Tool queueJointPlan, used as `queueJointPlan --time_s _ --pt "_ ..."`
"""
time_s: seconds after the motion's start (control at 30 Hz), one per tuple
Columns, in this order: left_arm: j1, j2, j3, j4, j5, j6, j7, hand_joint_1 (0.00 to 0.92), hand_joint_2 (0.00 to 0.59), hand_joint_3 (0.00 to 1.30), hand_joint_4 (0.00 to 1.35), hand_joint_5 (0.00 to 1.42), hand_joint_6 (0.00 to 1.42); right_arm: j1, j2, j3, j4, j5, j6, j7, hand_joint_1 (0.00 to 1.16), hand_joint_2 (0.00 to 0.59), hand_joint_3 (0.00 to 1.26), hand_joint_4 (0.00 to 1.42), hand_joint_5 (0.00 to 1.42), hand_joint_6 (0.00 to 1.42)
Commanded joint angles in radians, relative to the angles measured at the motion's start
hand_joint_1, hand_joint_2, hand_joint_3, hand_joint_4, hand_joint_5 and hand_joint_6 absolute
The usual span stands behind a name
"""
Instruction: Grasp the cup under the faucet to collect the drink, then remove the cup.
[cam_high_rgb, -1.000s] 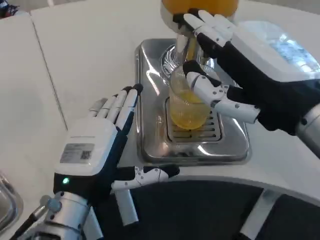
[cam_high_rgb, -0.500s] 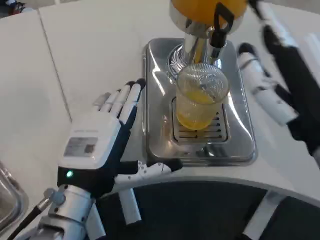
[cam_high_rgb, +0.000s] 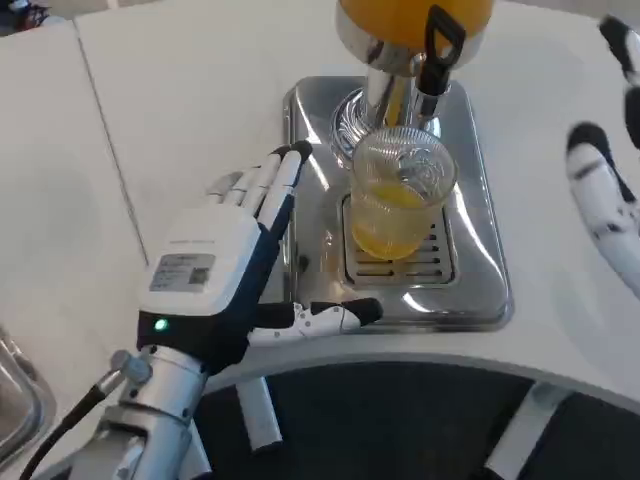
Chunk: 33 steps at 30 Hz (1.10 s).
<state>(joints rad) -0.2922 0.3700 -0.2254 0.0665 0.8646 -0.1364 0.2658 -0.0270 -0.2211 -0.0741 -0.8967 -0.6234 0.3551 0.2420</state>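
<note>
The left hand (cam_high_rgb: 225, 275) is hovering over the table (cam_high_rgb: 170, 110) with nothing in it, its fingers (cam_high_rgb: 275, 180) stretched out straight toward one o'clock and its thumb sticking out along the tray's near edge. Its fingertips are reaching just over the left rim of the steel drip tray (cam_high_rgb: 480, 290), near the cup but not touching it. The right hand (cam_high_rgb: 605, 190) is showing only in part at three o'clock, blurred and well apart from the cup; it is open.

One cup (cam_high_rgb: 400, 195) is standing upright on the slotted grate in the middle of the tray, directly under the faucet (cam_high_rgb: 432, 55), which is hanging from the single orange drink dispenser (cam_high_rgb: 410, 20) at twelve o'clock.

The cup is looking like clear ribbed plastic, roughly a third filled with orange drink. It is probably light, thin-walled and easy to squash, and the liquid is making it liable to slosh or tip. The best hold is likely around the side wall at mid-height, thumb on one side and fingers opposite, with gentle pressure and the cup kept upright while it is drawn toward six o'clock, clear of the faucet.
</note>
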Motion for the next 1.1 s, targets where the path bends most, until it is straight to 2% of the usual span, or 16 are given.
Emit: queueJointPlan --time_s 0.03,0.17,0.3,0.37,0.5,0.6,0.87,1.0,1.1 --pt "-0.029 -0.002 -0.028 0.039 -0.007 -0.018 0.007 0.152 0.022 0.0 0.0 0.11 0.13 0.142 -0.05 -0.092 -0.058 0.052 -0.078 0.022 0.07 0.579 0.0 0.0 0.0 0.0" --pt "-0.054 -0.007 -0.039 0.068 -0.014 -0.022 0.015 0.152 0.022 0.0 0.0 0.12 0.13 0.255 -0.087 -0.136 -0.079 0.074 -0.149 0.038 0.07 0.578 0.0 0.0 0.0 0.0" --pt "-0.08 -0.022 -0.038 0.104 -0.034 -0.021 0.022 0.152 0.022 0.0 0.0 0.13 0.15 0.313 -0.116 -0.146 -0.082 0.079 -0.201 0.058 0.08 0.58 0.0 0.0 0.0 0.0" --pt "-0.095 -0.032 -0.034 0.128 -0.049 -0.019 0.031 0.153 0.023 0.0 0.0 0.13 0.15 0.343 -0.144 -0.148 -0.084 0.076 -0.237 0.078 0.08 0.579 0.0 0.0 0.0 0.0" --pt "-0.126 -0.058 -0.014 0.185 -0.105 -0.024 0.052 0.156 0.026 0.0 0.0 0.14 0.16 0.407 -0.166 -0.169 -0.098 0.098 -0.291 0.103 0.1 0.586 0.0 0.0 0.0 0.0" --pt "-0.149 -0.071 -0.001 0.23 -0.158 -0.042 0.057 0.163 0.024 0.0 0.0 0.16 0.17 0.451 -0.168 -0.19 -0.111 0.117 -0.325 0.112 0.11 0.586 0.0 0.0 0.0 0.0" --pt "-0.174 -0.088 -0.012 0.282 -0.197 -0.11 0.106 0.185 0.025 0.0 0.0 0.2 0.21 0.586 -0.158 -0.275 -0.118 0.156 -0.423 0.109 0.19 0.571 0.0 0.0 0.0 0.0" --pt "-0.177 -0.091 -0.016 0.295 -0.209 -0.154 0.122 0.199 0.023 0.0 0.0 0.22 0.23 0.658 -0.143 -0.301 -0.101 0.153 -0.487 0.102 0.2 0.572 0.0 0.0 0.0 0.0" --pt "-0.179 -0.097 -0.021 0.303 -0.217 -0.181 0.126 0.211 0.022 0.0 0.0 0.24 0.24 0.693 -0.126 -0.315 -0.094 0.149 -0.51 0.102 0.2 0.572 0.0 0.0 0.0 0.0"
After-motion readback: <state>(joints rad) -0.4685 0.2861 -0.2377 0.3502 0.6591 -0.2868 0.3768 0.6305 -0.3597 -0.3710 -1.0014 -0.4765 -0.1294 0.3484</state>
